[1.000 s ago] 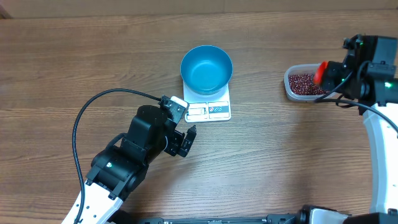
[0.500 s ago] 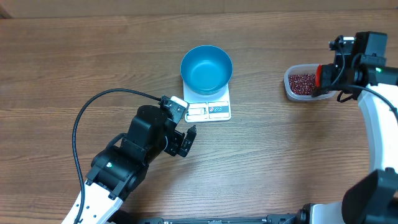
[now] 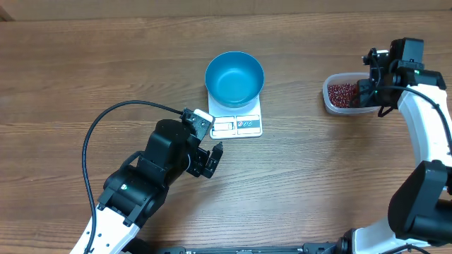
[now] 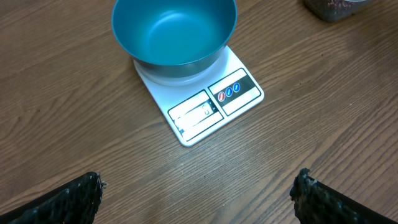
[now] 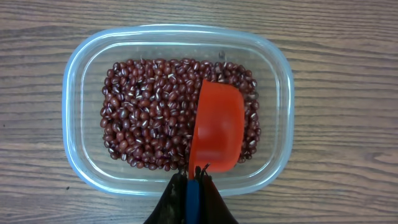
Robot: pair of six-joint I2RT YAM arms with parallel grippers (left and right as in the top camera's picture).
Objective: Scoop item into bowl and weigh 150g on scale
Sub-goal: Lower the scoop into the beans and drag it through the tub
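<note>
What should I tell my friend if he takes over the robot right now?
Left gripper: open, empty, hovering over the table near the scale.
Right gripper: shut on the red scoop, which sits over the beans in the clear tub. No beans show in the scoop.
Blue bowl: on the scale, empty.
Done: bowl placed, scoop picked up.
Left: scoop beans into the bowl until the weight is right.

scale [image 4: 205, 107] readout unreadable, tub [image 4: 323, 14] cut off at top edge
</note>
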